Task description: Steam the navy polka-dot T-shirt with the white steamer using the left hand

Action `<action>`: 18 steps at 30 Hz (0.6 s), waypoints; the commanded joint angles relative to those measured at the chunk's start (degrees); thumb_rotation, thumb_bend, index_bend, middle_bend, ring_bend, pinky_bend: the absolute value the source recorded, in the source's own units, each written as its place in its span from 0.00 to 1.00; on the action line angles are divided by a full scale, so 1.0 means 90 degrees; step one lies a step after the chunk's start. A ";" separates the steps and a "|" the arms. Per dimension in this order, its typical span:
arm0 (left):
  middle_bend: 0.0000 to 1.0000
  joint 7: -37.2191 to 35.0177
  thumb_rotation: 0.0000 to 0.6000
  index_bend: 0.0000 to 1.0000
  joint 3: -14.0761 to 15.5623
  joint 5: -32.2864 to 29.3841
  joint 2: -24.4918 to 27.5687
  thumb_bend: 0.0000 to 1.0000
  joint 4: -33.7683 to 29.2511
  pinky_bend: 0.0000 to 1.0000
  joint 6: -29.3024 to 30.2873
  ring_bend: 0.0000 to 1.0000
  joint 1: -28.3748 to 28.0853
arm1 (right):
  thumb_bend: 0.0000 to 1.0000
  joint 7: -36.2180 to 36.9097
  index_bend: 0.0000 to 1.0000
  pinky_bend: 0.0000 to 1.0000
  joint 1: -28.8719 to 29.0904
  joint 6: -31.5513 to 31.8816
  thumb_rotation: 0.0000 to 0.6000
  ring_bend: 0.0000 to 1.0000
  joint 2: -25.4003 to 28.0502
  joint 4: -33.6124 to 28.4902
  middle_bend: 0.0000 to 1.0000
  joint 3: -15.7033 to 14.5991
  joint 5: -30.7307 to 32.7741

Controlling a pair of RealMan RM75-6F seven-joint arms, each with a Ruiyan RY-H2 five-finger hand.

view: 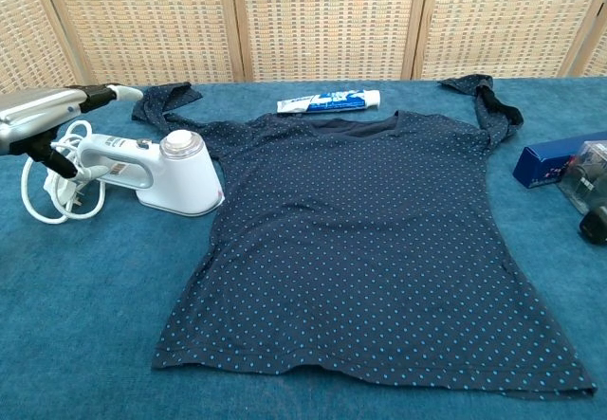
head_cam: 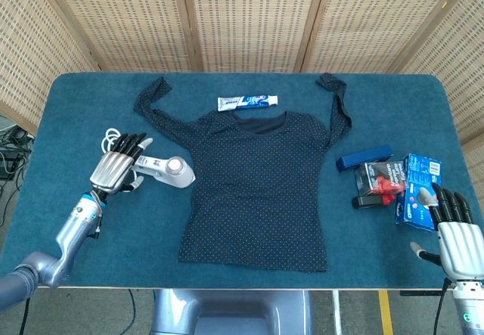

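While nothing is held by it, the right hand (head_cam: pixel 454 238) is seen at the lower right edge of the table (head_cam: pixel 76 259), fingers spread. At centre the navy polka-dot T-shirt (head_cam: pixel 261 180) is laid flat. At left, the left hand (head_cam: pixel 115 170) is poised over the white steamer's (head_cam: pixel 160 169) handle — fingers extended, nothing gripped — beside its coiled cord (view: pixel 43 191). Farther back, a toothpaste tube (head_cam: pixel 247 102) is seen.

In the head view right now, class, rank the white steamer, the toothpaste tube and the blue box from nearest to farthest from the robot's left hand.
1. White steamer: directly beside the left hand, at the table's left.
2. Toothpaste tube: far edge, above the T-shirt's collar.
3. Blue box: right side, beyond the shirt.
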 commanded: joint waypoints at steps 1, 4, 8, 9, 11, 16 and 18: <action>0.00 -0.0146 1.00 0.00 -0.0038 -0.0092 -0.0286 0.36 0.0443 0.00 -0.0269 0.00 -0.0259 | 0.00 -0.0018 0.00 0.00 0.0025 -0.0057 1.00 0.00 -0.0012 0.0018 0.00 0.0009 0.0048; 0.00 -0.0264 1.00 0.00 -0.0066 -0.0125 -0.0473 0.36 0.0788 0.00 -0.0380 0.00 -0.0424 | 0.00 -0.0046 0.00 0.00 0.0040 -0.0097 1.00 0.00 -0.0025 0.0029 0.00 0.0017 0.0095; 0.00 -0.0371 1.00 0.00 -0.0091 -0.0207 -0.0727 0.36 0.1286 0.00 -0.0607 0.00 -0.0642 | 0.00 -0.0067 0.00 0.00 0.0056 -0.0126 1.00 0.00 -0.0030 0.0028 0.00 0.0031 0.0138; 0.00 -0.0393 1.00 0.00 -0.0089 -0.0219 -0.0770 0.36 0.1372 0.00 -0.0651 0.00 -0.0679 | 0.00 -0.0074 0.00 0.00 0.0058 -0.0128 1.00 0.00 -0.0031 0.0028 0.00 0.0032 0.0142; 0.00 -0.0470 1.00 0.00 -0.0100 -0.0260 -0.0889 0.36 0.1581 0.00 -0.0769 0.00 -0.0775 | 0.00 -0.0106 0.00 0.00 0.0058 -0.0127 1.00 0.00 -0.0035 0.0028 0.00 0.0030 0.0148; 0.00 -0.0667 1.00 0.00 -0.0131 -0.0300 -0.1154 0.36 0.2018 0.00 -0.0891 0.00 -0.0979 | 0.00 -0.0144 0.00 0.00 0.0042 -0.0082 1.00 0.00 -0.0034 0.0007 0.00 0.0034 0.0146; 0.00 -0.0751 1.00 0.00 -0.0143 -0.0321 -0.1289 0.36 0.2283 0.00 -0.0971 0.00 -0.1094 | 0.00 -0.0157 0.00 0.00 0.0036 -0.0065 1.00 0.00 -0.0034 -0.0004 0.00 0.0036 0.0147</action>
